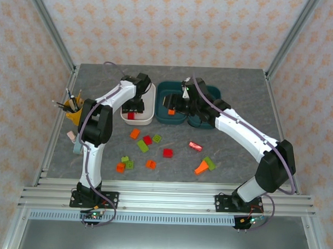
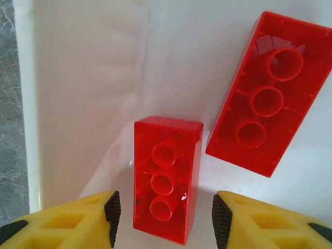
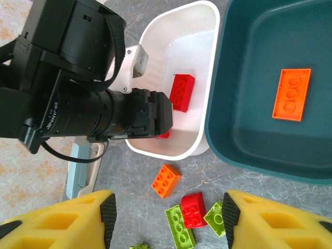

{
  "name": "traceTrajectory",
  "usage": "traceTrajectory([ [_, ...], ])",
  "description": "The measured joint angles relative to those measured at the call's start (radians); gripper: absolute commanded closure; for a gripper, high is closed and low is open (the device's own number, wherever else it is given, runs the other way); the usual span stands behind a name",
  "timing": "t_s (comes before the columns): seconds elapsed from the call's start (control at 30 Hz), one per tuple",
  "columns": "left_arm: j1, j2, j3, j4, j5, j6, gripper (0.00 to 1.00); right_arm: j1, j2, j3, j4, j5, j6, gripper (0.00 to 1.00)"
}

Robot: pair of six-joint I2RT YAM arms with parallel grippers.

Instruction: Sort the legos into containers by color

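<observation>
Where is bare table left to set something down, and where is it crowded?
Bare: the far strip of table behind the tubs, and the far right corner beyond the right arm. Crowded: the near middle, strewn with loose bricks, and the left edge by the yellow cup.

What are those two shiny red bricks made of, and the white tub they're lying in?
The nearer red oblong brick and the slanted red oblong brick look like hard, glossy plastic: small bright glints sit on their smooth faces and moulded round tubes. The shallow white tub is probably plastic too, smooth with a soft sheen and a rounded rim, though the look alone leaves that open.
</observation>
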Motion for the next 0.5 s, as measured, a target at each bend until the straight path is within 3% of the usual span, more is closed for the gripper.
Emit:
traceTrajectory([
  [0.13,0.000,-0.003,0.000,-0.006,0.000,0.000,0.38,-0.003,-0.008,-0.016,-0.052,0.028,-0.002,0.42],
  [0.27,-0.002,-0.058,-0.008,-0.004,0.006,-0.005,0.30,-0.009,-0.062,-0.018,-0.236,0.141,0.014,0.42],
  [0.4,-0.028,-0.269,-0.096,0.045,0.045,-0.003,0.27,-0.068,-0.172,-0.065,-0.439,0.219,0.082,0.42],
  [0.5,-0.109,-0.476,-0.180,0.111,0.099,-0.004,0.27,-0.146,-0.275,-0.191,-0.553,0.230,0.129,0.41],
])
